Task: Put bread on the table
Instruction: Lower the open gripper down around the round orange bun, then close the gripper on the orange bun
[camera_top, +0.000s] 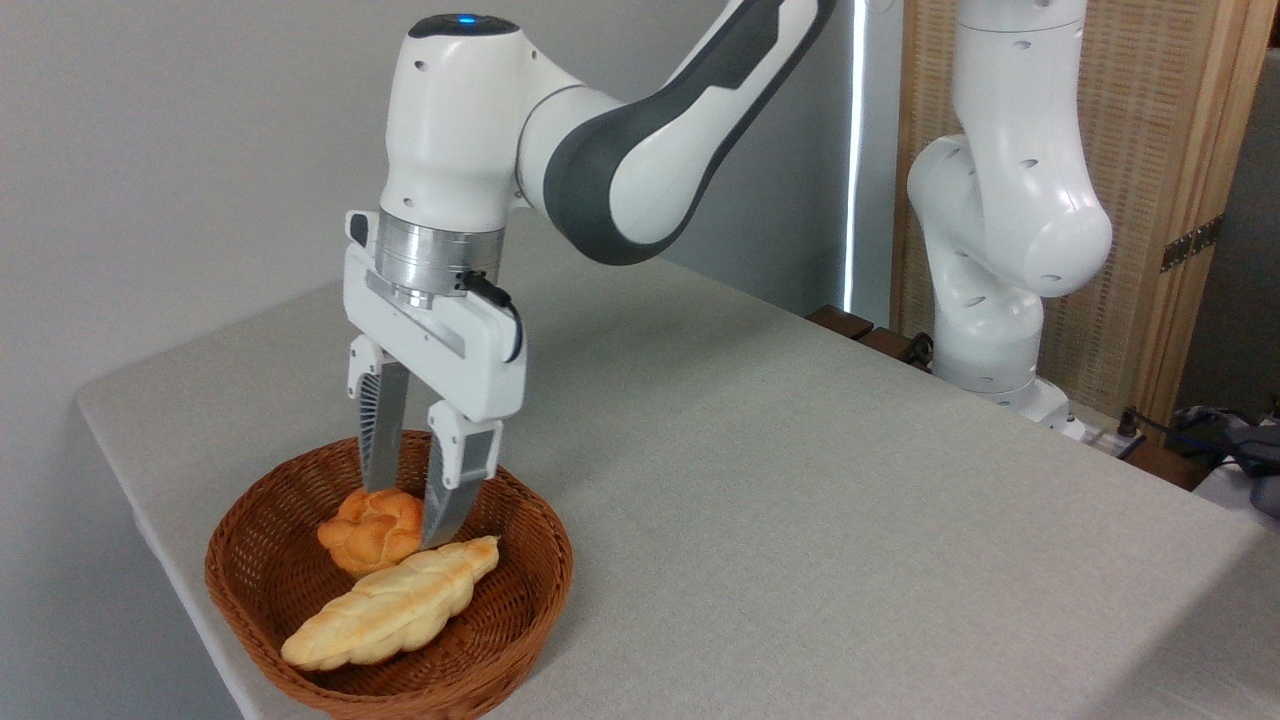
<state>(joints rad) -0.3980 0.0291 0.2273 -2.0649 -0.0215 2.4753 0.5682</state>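
My gripper (405, 515) points down at a tilt into the wicker basket (250, 590), fingers either side of the bread (365, 535). Left finger (380, 440) comes down at the bun's top back edge, right finger (445, 500) covers its right flank. Gap between the fingers is fully open, and both tips look to be at the crust, but I cannot tell whether they are actually squeezing it or just alongside. The bread is small, round, golden-orange, with a cracked knobbly top, and sits on the basket floor toward the back centre. It looks seated, not raised. Just in front of it and touching or nearly touching its lower right is the braided loaf (390, 605), long and pale, lying diagonally from front left to right rear; its right tip ends just under my right fingertip. The basket is round, brown, and stands near the front left corner of the table (800, 480). Table cover is light grey, fabric-like, rounded corner at left. My wrist is tilted above the basket, blue light on top of the joint, arm running up and right out of frame. My base (1000, 330) stands at the table's far right edge. Behind it is a woven screen (1150, 150) in a wooden frame; some cables (1215, 430) lie at far right.
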